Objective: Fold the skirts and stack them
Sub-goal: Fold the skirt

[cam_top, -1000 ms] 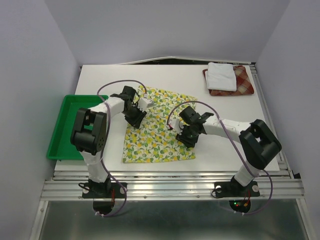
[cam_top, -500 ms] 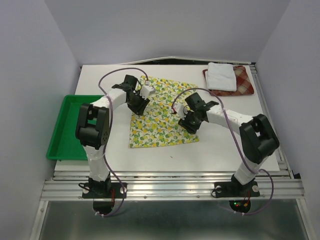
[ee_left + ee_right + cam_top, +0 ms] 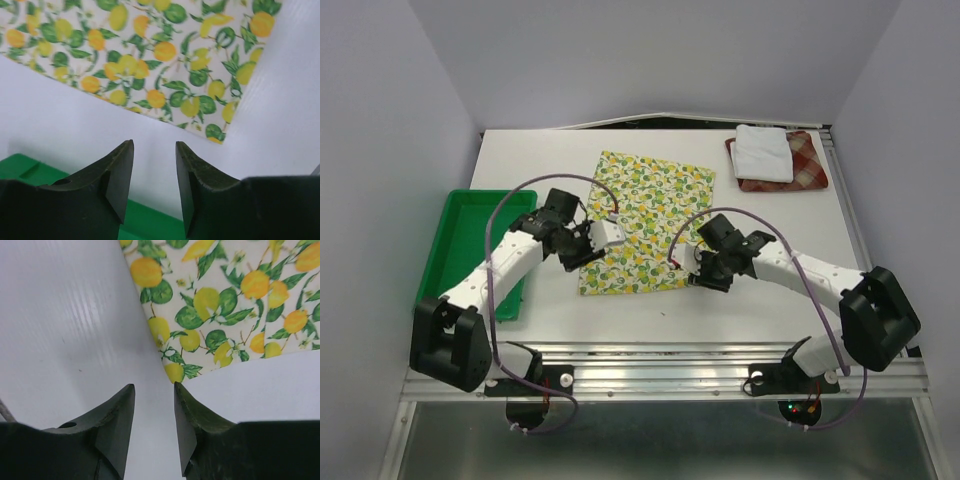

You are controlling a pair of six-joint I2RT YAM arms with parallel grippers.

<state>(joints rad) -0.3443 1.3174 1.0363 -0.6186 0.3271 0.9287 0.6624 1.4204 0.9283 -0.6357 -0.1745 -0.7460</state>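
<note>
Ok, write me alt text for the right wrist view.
A corner of the fruit-print skirt lies flat on the white table, just ahead of the right gripper. Its two dark fingers stand slightly apart at the bottom of the frame, holding nothing.

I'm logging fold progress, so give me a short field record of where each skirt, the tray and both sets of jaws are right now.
fruit-print skirt: lying flat, table centre
white skirt: folded, on top of plaid skirt
plaid skirt: under it, far right corner
green tray: left table edge
left jaws: apart, empty, just off fruit-print skirt's near left corner
right jaws: apart, empty, just off its near right corner
</note>
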